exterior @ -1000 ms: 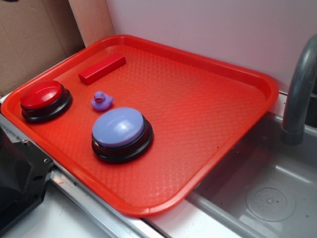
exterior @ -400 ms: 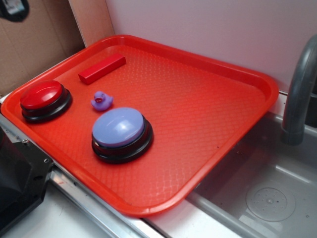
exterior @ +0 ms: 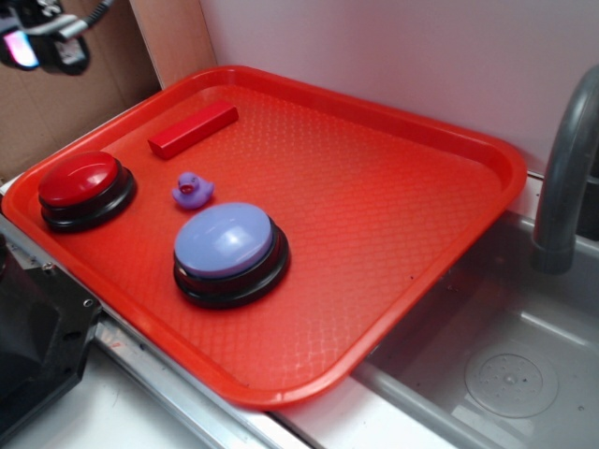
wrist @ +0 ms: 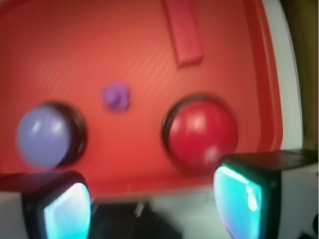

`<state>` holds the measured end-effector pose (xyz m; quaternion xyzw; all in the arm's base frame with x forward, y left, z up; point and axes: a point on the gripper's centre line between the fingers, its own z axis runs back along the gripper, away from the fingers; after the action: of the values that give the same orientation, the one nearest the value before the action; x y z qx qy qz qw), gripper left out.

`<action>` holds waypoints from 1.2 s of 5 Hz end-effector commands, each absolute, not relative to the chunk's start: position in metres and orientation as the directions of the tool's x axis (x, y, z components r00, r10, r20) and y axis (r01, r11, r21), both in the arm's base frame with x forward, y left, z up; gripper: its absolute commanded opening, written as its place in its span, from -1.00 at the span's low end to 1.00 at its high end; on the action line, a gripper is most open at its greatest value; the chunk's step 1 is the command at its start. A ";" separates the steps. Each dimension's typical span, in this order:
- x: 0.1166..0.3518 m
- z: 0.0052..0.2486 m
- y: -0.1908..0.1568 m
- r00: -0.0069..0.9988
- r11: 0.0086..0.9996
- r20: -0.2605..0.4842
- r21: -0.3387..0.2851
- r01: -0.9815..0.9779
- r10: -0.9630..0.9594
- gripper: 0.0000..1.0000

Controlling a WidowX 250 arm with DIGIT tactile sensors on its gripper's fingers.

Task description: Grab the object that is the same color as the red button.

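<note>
A small long red block (exterior: 193,129) (wrist: 184,31) lies at the tray's far left corner. The red button (exterior: 80,181) (wrist: 202,130), domed on a black base, sits at the tray's left edge. My gripper (exterior: 42,42) shows only at the top left corner of the exterior view, high above and left of the tray. In the blurred wrist view my gripper (wrist: 152,206) is open, its two cyan-lit fingertips wide apart with nothing between them, over the tray's near edge below the red button.
A big red tray (exterior: 393,234) holds everything. On it sit a small purple duck (exterior: 192,190) (wrist: 116,96) and a lavender-blue domed button (exterior: 227,243) (wrist: 44,136). A grey faucet (exterior: 566,178) and sink (exterior: 505,374) lie to the right. A black box (exterior: 33,346) stands front left.
My gripper has come further into the exterior view at the top left, moving down and right. The things on the tray have not moved.
</note>
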<state>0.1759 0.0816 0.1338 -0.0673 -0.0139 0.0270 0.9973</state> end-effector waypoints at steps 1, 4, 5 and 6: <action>0.247 0.104 0.123 0.991 1.000 0.131 0.002 0.002 -0.002 1.00; 0.266 0.041 0.118 0.991 0.999 0.130 0.022 -0.027 0.024 1.00; 0.263 0.027 0.109 0.996 0.999 0.090 0.042 -0.005 0.001 1.00; 0.261 0.019 0.110 0.996 1.000 0.090 0.029 -0.007 0.005 -0.45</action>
<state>0.2573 0.1071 0.0151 0.0110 -0.0370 0.0045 0.9992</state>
